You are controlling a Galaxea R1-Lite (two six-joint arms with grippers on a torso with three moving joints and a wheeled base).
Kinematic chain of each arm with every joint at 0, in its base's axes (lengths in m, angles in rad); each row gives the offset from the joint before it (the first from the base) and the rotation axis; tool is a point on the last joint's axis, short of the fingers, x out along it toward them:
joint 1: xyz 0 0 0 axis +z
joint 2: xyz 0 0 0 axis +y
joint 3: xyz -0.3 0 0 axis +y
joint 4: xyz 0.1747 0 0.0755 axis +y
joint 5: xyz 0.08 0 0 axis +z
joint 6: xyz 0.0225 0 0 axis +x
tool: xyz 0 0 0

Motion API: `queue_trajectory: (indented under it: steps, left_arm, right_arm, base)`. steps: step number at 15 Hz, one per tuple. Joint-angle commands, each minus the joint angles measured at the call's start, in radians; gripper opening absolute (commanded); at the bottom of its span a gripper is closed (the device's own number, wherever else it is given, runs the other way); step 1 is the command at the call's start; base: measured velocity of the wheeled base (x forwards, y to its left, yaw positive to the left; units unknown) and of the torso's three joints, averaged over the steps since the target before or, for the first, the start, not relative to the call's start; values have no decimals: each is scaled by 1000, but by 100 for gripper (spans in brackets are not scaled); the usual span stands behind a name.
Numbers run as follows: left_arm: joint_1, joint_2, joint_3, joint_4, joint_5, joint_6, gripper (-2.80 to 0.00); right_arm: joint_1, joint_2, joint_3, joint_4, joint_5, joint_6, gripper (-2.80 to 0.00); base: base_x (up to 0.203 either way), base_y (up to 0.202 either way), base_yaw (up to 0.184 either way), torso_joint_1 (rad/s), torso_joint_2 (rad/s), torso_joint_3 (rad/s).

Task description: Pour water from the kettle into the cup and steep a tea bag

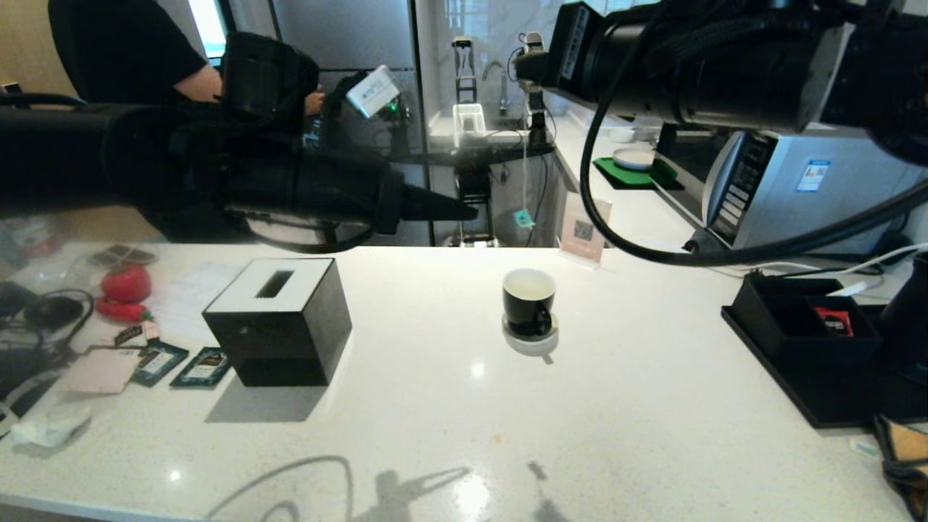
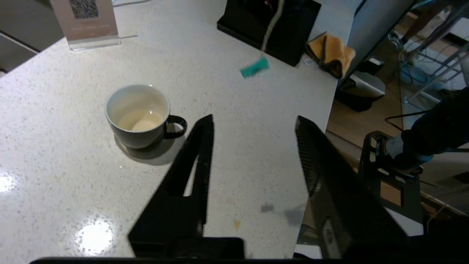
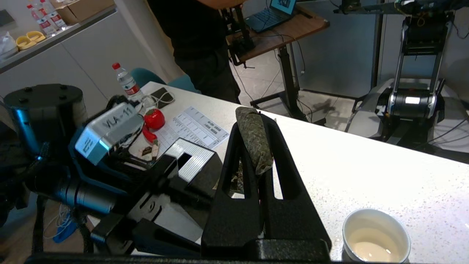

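Right end effector (image 3: pixel 256 154) around half-hidden tea bag (image 3: pixel 254 143)

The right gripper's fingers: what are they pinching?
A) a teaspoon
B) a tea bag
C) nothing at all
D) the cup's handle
B. In the right wrist view the right gripper has its fingers closed on a mottled greenish tea bag, held up above the counter, while the cup stands apart below it.

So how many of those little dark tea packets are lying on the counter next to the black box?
2: one tea packet lies left of the black tissue box, and a second packet sits beside it, against the box's lower corner. More could be hidden behind the box.
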Motion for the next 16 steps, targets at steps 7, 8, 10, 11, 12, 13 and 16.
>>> queue_trajectory:
  steps: [7, 8, 10, 11, 12, 13, 16]
  left_arm:
    - [0, 86, -16, -100, -105, 2, 0]
    - [0, 89, -16, -106, -106, 3, 0]
    - [-4, 90, -19, -108, -109, 6, 0]
    - [-4, 91, -19, -125, -111, 6, 0]
    - [-4, 99, -17, -154, -113, 5, 0]
    - [-6, 102, -14, -173, -115, 2, 0]
    - [-16, 104, -13, -180, -143, 2, 0]
  right_arm:
    - [45, -12, 19, -8, 31, 86, -280]
    - [53, -15, 22, -7, 31, 89, -280]
    - [69, -33, 44, -10, 31, 111, -280]
    - [76, -36, 48, -12, 31, 115, -280]
    - [78, -39, 50, -10, 31, 117, -280]
    - [82, -41, 50, -8, 31, 118, -280]
    - [108, -43, 57, -10, 31, 146, -280]
  base:
    - [0, 0, 0, 0, 0, 0]
    - [0, 0, 0, 0, 0, 0]
    - [0, 0, 0, 0, 0, 0]
    - [0, 0, 0, 0, 0, 0]
    - [0, 0, 0, 0, 0, 0]
    - [0, 0, 0, 0, 0, 0]
    - [0, 0, 0, 0, 0, 0]
